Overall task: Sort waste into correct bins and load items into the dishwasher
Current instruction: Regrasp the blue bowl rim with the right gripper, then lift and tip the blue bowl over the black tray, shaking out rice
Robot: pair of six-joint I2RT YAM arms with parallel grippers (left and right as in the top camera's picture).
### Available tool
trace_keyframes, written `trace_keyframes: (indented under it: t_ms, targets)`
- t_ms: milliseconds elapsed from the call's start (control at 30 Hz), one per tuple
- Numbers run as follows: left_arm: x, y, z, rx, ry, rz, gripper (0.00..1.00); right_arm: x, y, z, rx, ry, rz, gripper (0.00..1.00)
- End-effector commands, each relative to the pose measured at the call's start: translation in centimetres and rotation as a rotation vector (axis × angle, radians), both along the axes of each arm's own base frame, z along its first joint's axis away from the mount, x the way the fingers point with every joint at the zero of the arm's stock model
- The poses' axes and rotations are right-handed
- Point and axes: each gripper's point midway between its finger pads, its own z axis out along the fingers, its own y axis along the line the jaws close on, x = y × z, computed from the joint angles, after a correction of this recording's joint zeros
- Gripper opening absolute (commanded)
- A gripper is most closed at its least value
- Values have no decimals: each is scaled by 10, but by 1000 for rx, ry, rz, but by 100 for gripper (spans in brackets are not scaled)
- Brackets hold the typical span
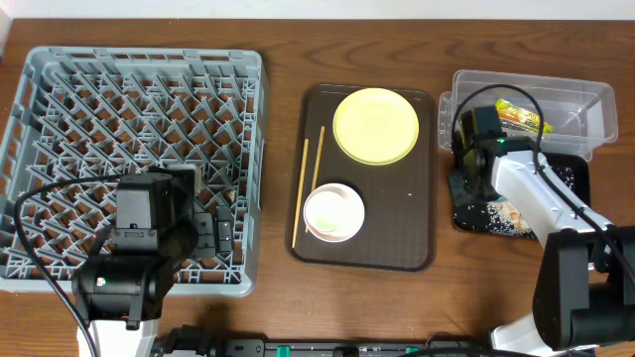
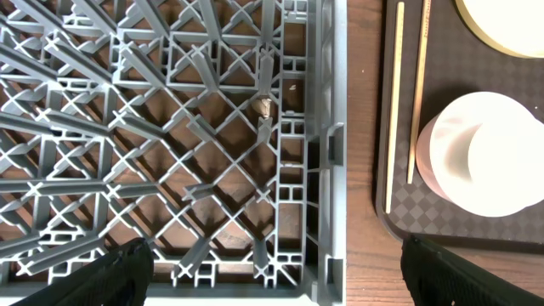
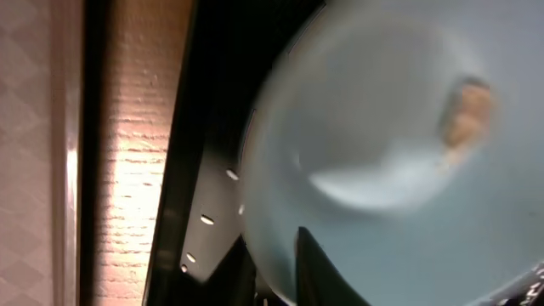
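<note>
Left gripper [image 2: 274,255]: fingers [image 2: 127,268] spread wide and holding nothing, above the near right corner of the gray dish rack [image 1: 60,69]. The rack's right rim runs parallel to the brown tray [image 1: 397,228], with a narrow strip of bare counter [image 1: 278,40] between them.

Tray contents: a yellow plate [image 1: 375,125] at the far end, a white bowl [image 1: 333,212] at the near end, and a pair of chopsticks [image 1: 308,188] lying along the left edge, just beside the bowl. The tray's right half, near the front, is unoccupied.

Right gripper [image 1: 466,169]: positioned low over the left edge of the black bin [image 1: 496,218], next to the clear bin [image 1: 585,99] (which holds a yellow wrapper [image 1: 523,117]). The right wrist view is blurred. It shows a pale round object [image 3: 399,144] very close, the bin's dark edge and some counter. These fingers are nearly closed; whether they are still closing or already gripping cannot be determined.
</note>
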Motion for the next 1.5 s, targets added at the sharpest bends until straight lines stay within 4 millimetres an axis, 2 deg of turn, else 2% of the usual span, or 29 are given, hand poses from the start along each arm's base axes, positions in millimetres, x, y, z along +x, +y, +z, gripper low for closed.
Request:
trace_keyframes:
  t_ms: [0, 100, 500, 667, 967, 1067, 1167, 1267, 1400, 1467]
  targets:
    - [1, -1, 7, -12, -16, -1, 95, 0, 0, -4, -13, 2, 1, 6]
    - [1, -1, 7, -12, -17, -1, 95, 2, 1, -4, -11, -9, -8, 1]
    - [1, -1, 7, -12, -16, -1, 95, 3, 0, 2, -5, -32, -40, 1]
    - [1, -1, 7, -12, -17, -1, 95, 2, 1, 18, 10, -60, -84, 1]
    - [-1, -1, 6, -12, -5, -1, 95, 7, 7, 64, 92, -186, -107, 1]
    - [-1, -1, 6, -12, -5, 0, 95, 10, 7, 73, 99, -226, -104, 1]
    - [-1, -1, 6, -12, -5, -1, 95, 10, 6, 76, 93, -232, -100, 1]
    - [-1, -1, 6, -12, -5, -1, 95, 8, -8, 77, 31, -248, -177, 1]
    - [-1, -1, 6, -12, -5, -1, 95, 9, -6, 77, 42, -247, -173, 1]
    - [-1, -1, 6, -12, -5, 0, 95, 11, 6, 76, 109, -242, -139, 1]
